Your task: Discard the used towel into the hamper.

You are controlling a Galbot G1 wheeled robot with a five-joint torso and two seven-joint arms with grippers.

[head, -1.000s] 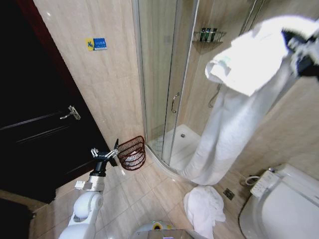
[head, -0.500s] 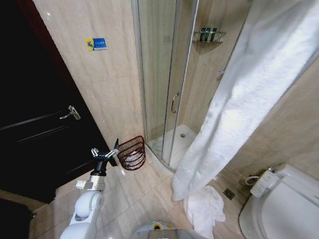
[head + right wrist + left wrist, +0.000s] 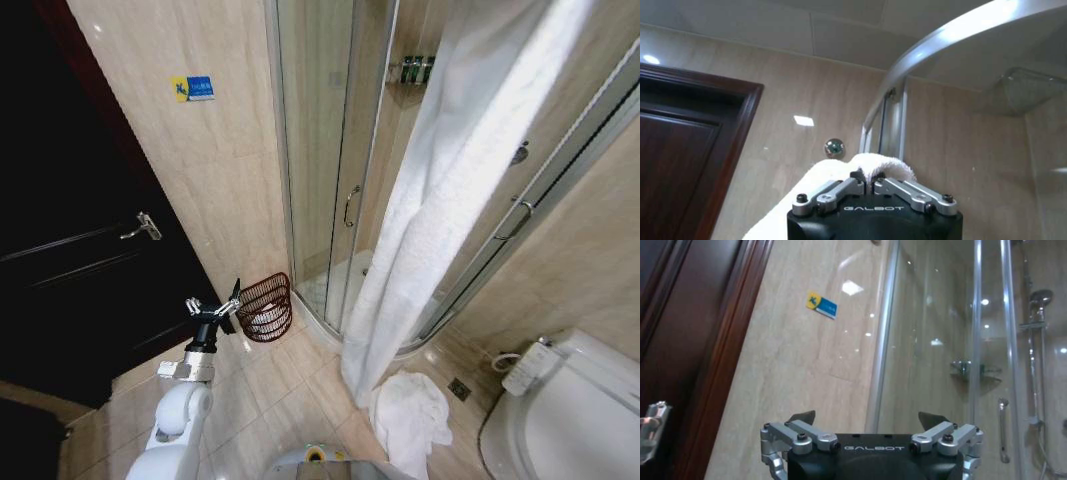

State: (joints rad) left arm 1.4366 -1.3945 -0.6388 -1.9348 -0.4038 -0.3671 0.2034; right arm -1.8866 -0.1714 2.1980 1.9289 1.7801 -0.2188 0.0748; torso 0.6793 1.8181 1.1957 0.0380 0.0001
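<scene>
A long white towel [image 3: 440, 200] hangs from high at the right down to just above the floor tiles in the head view. My right gripper [image 3: 871, 184] is shut on a fold of this towel [image 3: 840, 175], held high near the ceiling. The hamper [image 3: 264, 300], a reddish-brown wire basket, stands on the floor against the wall beside the shower door, with something white inside it. The towel's lower end hangs to the right of the hamper, apart from it. My left gripper [image 3: 213, 309] hovers open just left of the hamper, with nothing between its fingers [image 3: 803, 418].
A second white towel [image 3: 410, 415] lies crumpled on the floor. A glass shower enclosure [image 3: 330, 180] rises behind the hamper. A toilet [image 3: 570, 410] stands at the lower right and a dark door [image 3: 70, 250] at the left. Open floor tiles lie in front of the hamper.
The right gripper has risen out of the head view. The bunched towel has stretched into a long strip, and its lower end has swung left toward the hamper. The left arm has barely moved.
</scene>
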